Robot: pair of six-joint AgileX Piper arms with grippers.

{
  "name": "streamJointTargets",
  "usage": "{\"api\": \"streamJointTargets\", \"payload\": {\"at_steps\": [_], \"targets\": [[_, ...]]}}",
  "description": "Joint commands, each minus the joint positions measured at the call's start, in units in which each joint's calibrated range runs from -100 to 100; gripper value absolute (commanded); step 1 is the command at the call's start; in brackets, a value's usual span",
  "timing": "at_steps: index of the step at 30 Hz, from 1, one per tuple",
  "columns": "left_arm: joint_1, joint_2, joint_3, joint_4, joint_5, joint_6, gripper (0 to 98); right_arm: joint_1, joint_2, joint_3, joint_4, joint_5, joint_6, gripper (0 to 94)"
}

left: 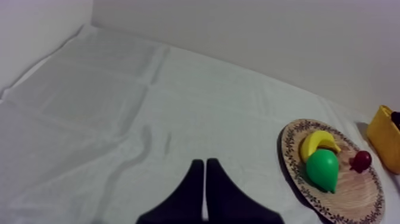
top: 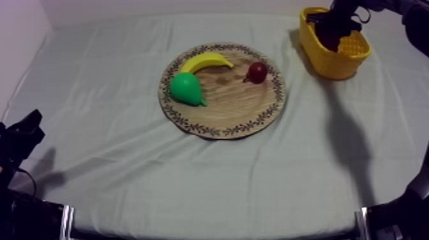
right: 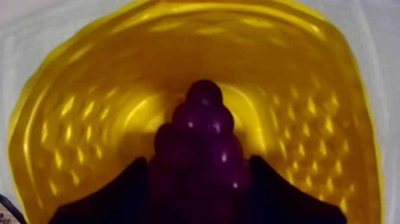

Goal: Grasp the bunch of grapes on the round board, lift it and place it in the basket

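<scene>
Right gripper: our right gripper (top: pixel 333 27) reaches down into the mouth of the yellow basket (top: pixel 329 62) at the far right of the table. Its two black fingers (right: pixel 107 199) are closed on the bunch of grapes (right: pixel 202 134), one against each flank.
Grapes: they hang tip-down between those fingers, well inside the basket walls. We judge they are held low so that letting go means a short, tidy drop and no bounce over the rim.
Contact with the basket floor: the view past the bunch is dim, so we cannot tell whether the tip touches the bottom or sits just above it.
Wooden board: the wooden board (top: pixel 225 113) lies mid-table with no grapes on it. It carries a banana (top: pixel 205 61), a pear (top: pixel 186 88) touching it, and a small red fruit (top: pixel 257 71) apart at the right side.
Left gripper: our left gripper (left: pixel 205 170) rests low at its own side over the bare cloth (top: pixel 115 159). Its fingers lie pressed together as a narrow wedge and hold nothing. We judge it is parked there to keep out of the working arm's way.
Step in hand: the carry looks done. What remains, by our reading, is to part the fingers and lift straight up.
Risk: a finger could snag the basket wall on the way out.
</scene>
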Motion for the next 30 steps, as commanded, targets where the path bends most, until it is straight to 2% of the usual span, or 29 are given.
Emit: {"api": "streamJointTargets", "payload": {"at_steps": [1,6,9,12,17,21,24,30], "targets": [[-0.02,0.0,0.0,0.02,0.02,0.0,0.1,0.08,-0.24,0.5,0.09,-0.68,-0.44,31.9],[-0.02,0.0,0.0,0.02,0.02,0.0,0.1,0.4,-1.81,3.38,0.4,-3.9,-1.32,59.2],[-0.02,0.0,0.0,0.02,0.02,0.0,0.1,0.48,-3.03,5.43,0.44,-5.61,-1.36,66.7],[-0.02,0.0,0.0,0.02,0.02,0.0,0.1,0.51,-4.57,7.8,0.36,-7.39,-1.28,69.2],[-0.02,0.0,0.0,0.02,0.02,0.0,0.1,0.36,-8.13,12.12,0.6,-9.47,-1.35,68.3],[-0.02,0.0,0.0,0.02,0.02,0.0,0.1,0.37,-13.02,16.89,0.83,-10.32,-1.43,64.0],[-0.02,0.0,0.0,0.02,0.02,0.0,0.1,0.53,-18.07,22.24,0.65,-11.56,-0.9,59.2],[-0.02,0.0,0.0,0.02,0.02,0.0,0.1,1.06,-29.95,34.94,0.6,-15.34,-0.02,43.1]]}}
